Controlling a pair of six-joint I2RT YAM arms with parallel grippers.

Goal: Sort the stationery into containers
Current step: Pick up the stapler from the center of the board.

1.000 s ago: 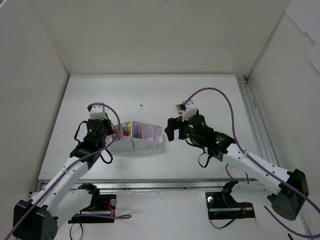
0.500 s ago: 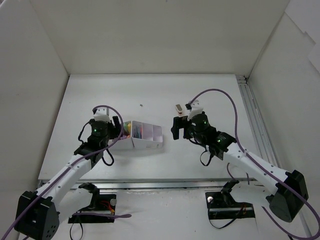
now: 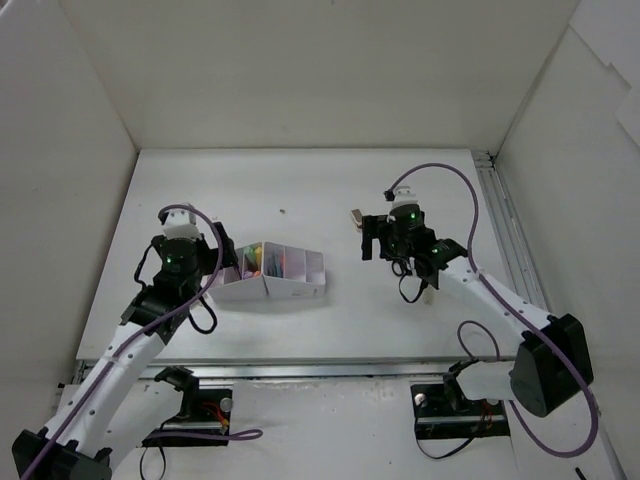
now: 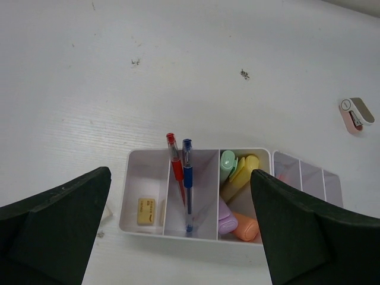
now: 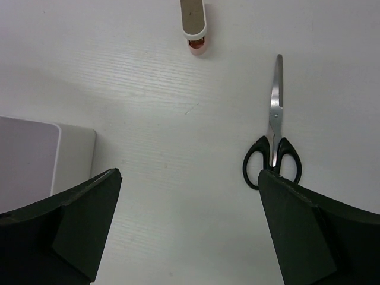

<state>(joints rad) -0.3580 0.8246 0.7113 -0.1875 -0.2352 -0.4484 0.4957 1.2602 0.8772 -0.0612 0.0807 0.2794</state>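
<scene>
Hanging apart, the left fingers [image 4: 53, 225] frame the organizer [image 4: 127, 199] holding sorted pens [image 4: 187, 178]; the right fingers [image 5: 65, 219], likewise apart, have the unsorted scissors [image 5: 273, 148] off to one side, probably heading for the stapler.

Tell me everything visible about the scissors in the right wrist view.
The scissors have two black, plastic-looking loop handles and slim, shiny metal blades, shut and pointing away from the camera. They lie flat on the white table, touching nothing else. The open right tool hangs above them, not gripping.
</scene>
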